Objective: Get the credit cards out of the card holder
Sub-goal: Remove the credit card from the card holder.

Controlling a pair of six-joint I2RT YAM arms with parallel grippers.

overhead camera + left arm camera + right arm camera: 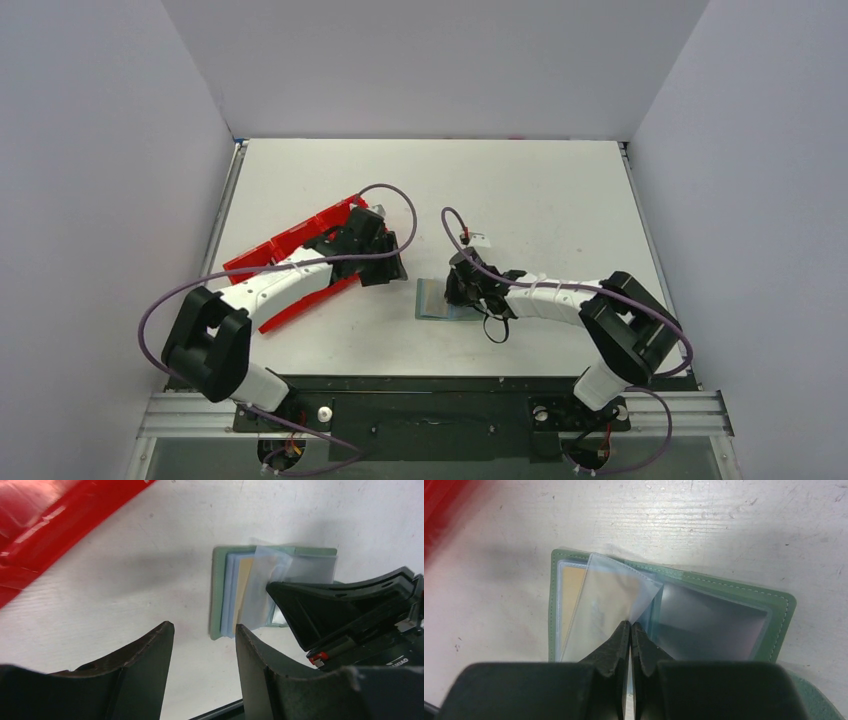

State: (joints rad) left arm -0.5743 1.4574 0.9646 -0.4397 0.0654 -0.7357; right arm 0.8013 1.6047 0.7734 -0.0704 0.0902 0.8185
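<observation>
Extraction is only at its opening stage: the card holder point(781, 611) lies spread open on the table point(540, 200), and we reckon every place from it. Over its middle, the right gripper point(630, 630) has its fingers pressed fully together on a corner of a clear sleeve point(609, 595), which stands lifted off the holder's tray-side half. Under that leaf, in the holder's outermost pocket, we see a tan-yellow credit card point(569, 592); we cannot make out any other cards. The left gripper point(204, 667) hangs just beside the holder, on the side toward the red tray point(300, 245), with its fingers parted partway and empty. We judge the next move calls for holding the leaf up while the free fingers reach the tan card's exposed edge without dragging the holder.
</observation>
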